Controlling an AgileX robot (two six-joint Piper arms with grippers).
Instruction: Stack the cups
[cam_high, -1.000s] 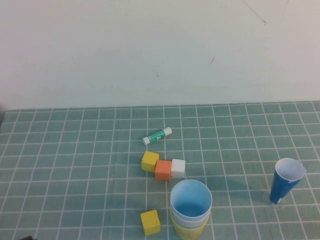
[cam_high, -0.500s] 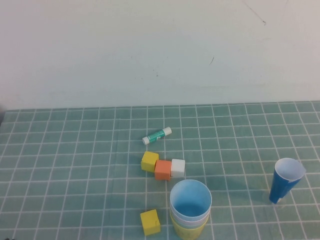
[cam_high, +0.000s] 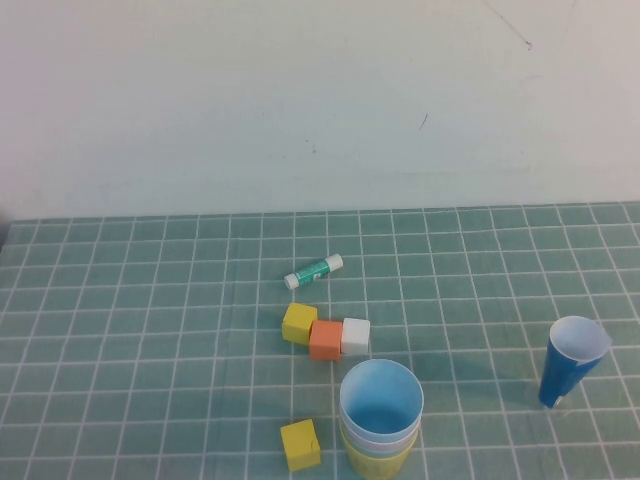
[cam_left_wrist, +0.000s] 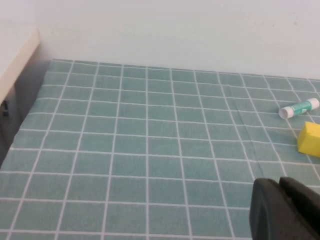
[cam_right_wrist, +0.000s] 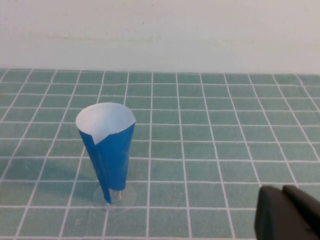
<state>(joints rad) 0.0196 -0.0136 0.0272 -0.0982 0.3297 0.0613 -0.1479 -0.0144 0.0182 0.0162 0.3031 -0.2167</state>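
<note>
The cups (cam_high: 380, 415) stand nested near the mat's (cam_high: 150, 330) front edge, blue on top; light, thin paper that crushes easily, best pinched at the rim. Left gripper (cam_left_wrist: 285, 210) and right gripper (cam_right_wrist: 287, 212) hang shut, empty, well apart from them.

Cups (cam_high: 380, 420): thin paper, matt, pastel, nested; light blue inside smooth.
Dark blue cup (cam_right_wrist: 108, 150), ahead of right gripper (cam_right_wrist: 287, 215): rolled paper, visible seam, white matt interior, clear glossy plastic base.
Mat (cam_left_wrist: 125, 150): green, white grid, matt, smooth, faint creases.
Blocks (cam_high: 326, 334): matt, smooth; material unclear.
Glue stick (cam_left_wrist: 299, 108), ahead of left gripper (cam_left_wrist: 285, 210): glossy plastic.
Both grippers: black matt plastic, jaws together.
Wall (cam_high: 300, 100): matt, off-white, slightly scuffed.
</note>
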